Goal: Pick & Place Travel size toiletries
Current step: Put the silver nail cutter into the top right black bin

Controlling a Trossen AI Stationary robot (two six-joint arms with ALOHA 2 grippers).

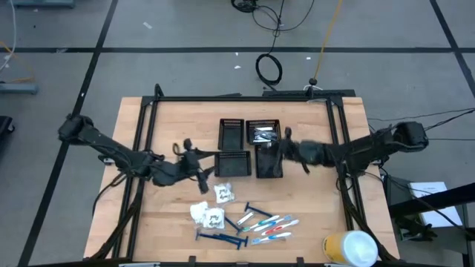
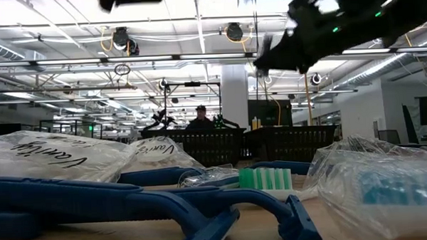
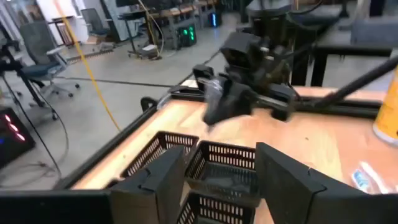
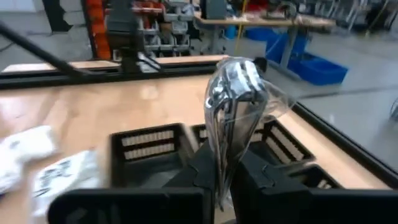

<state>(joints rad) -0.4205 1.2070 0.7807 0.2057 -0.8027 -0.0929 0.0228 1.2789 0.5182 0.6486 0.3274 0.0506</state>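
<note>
We read this as mid-transfer, sorting the loose toiletries into the cluster of four black mesh trays [image 1: 251, 148] at the table's centre.

Left of the trays: the left gripper [image 1: 194, 165] hovers just beside the front-left tray, high over the wood. Its wrist view shows the fingers [image 3: 155, 180] spread apart with nothing between them, looking over the trays toward the other arm. We judge it's waiting or lining up for its next pick.

In front of the trays, toward the table's near edge, sits the unsorted pile: white crinkly packets [image 1: 210, 213], blue plastic razors [image 1: 223, 238], and slim toothbrushes in white, teal and pink [image 1: 273, 225]. Well apart from the trays, so each still needs a carry.

Over the right side of the trays: the right gripper [image 1: 280, 148] is clamped on a clear crinkly plastic packet with silvery pieces inside [image 4: 239, 99], held upright above the fingers and lifted clear of the mesh, presumably so it clears the tray walls before release. The back-right tray already holds silvery items, so that's likely its destination.

Front-right of the trays, at the table corner: a large yellow-and-white cylinder [image 1: 349, 248], not part of the sort.
</note>
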